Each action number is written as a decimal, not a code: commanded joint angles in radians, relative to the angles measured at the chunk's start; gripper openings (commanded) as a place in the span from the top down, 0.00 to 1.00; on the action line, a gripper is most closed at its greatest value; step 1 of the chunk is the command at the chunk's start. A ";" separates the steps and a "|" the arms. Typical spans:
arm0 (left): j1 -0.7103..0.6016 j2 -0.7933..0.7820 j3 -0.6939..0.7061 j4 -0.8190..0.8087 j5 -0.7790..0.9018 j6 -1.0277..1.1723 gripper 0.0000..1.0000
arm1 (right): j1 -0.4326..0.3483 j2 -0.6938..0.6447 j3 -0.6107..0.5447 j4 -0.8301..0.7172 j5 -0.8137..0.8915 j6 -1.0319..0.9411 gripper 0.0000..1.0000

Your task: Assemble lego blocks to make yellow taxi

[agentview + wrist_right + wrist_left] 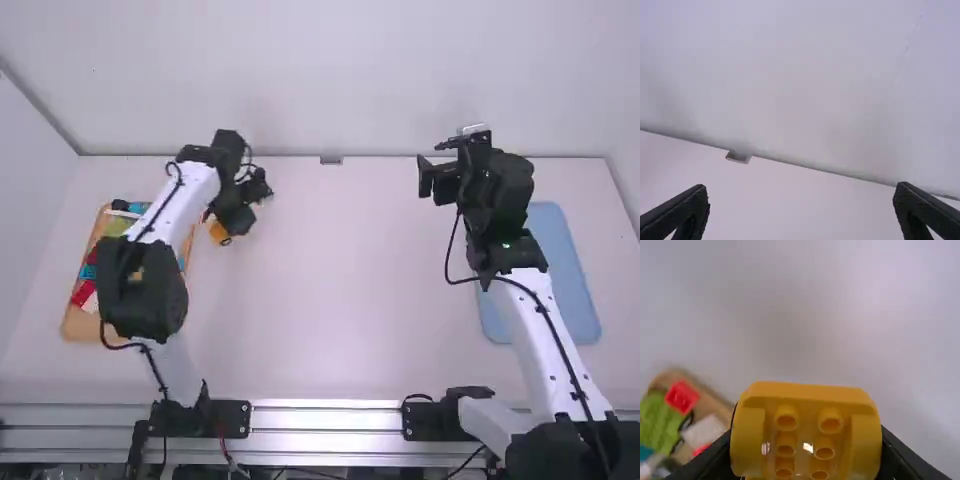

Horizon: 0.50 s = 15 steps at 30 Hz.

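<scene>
The left gripper (232, 218) is at the left part of the white table (330, 270), just beyond the right-hand rim of the wooden tray (75, 325) in the high view. Its jaws are closed on the yellow block (805, 440), which sits between them with its hollow side toward the wrist camera. Round tubes are visible inside, set in two columns, and raised yellow walls flank them. In the high view part of the yellow block appears beside the dark gripper body. It is held well above the table.

The right gripper (436, 170) is at the far right part of the workspace, directed toward the back wall (800, 85). Its jaws stand wide apart, one at either side of the right wrist view.

The wooden tray lies partly beneath the left arm (150, 290). Among its contents are a red block (682, 396), green blocks (662, 422) and a white block (705, 432); the arm hides some of the load. A light blue mat or tray (575, 280) lies at the right of the table, partly behind the right arm (550, 335). A small grey fitting (331, 160) sits at the table's far edge, against the back wall.
</scene>
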 commanded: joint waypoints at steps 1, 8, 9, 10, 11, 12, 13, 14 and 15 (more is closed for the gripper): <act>-0.102 0.004 0.009 -0.003 0.030 -0.016 0.80 | 0.000 0.002 0.028 0.000 -0.005 0.002 0.02; -0.333 0.006 -0.042 0.064 0.212 0.087 0.80 | 0.001 0.002 0.028 -0.001 -0.005 0.003 0.02; -0.364 0.009 -0.059 0.094 0.207 0.061 0.80 | 0.001 0.002 0.028 -0.001 -0.006 0.002 0.02; -0.393 0.014 -0.075 0.120 0.189 0.038 0.80 | 0.001 0.002 0.028 -0.002 -0.005 0.002 0.02; -0.408 0.018 -0.082 0.132 0.176 0.027 0.80 | 0.001 0.002 0.028 -0.002 -0.005 0.002 0.02; -0.419 0.021 -0.089 0.141 0.167 0.021 0.80 | 0.001 0.002 0.028 -0.002 -0.005 0.002 0.02; -0.437 0.029 -0.103 0.159 0.163 0.014 0.81 | 0.001 0.002 0.028 -0.002 -0.006 0.003 0.02; -0.459 0.042 -0.115 0.179 0.167 0.012 0.81 | 0.001 0.002 0.028 -0.002 -0.005 0.011 0.02; -0.468 0.052 -0.121 0.190 0.169 0.012 0.81 | 0.001 0.002 0.028 -0.002 -0.005 0.014 0.02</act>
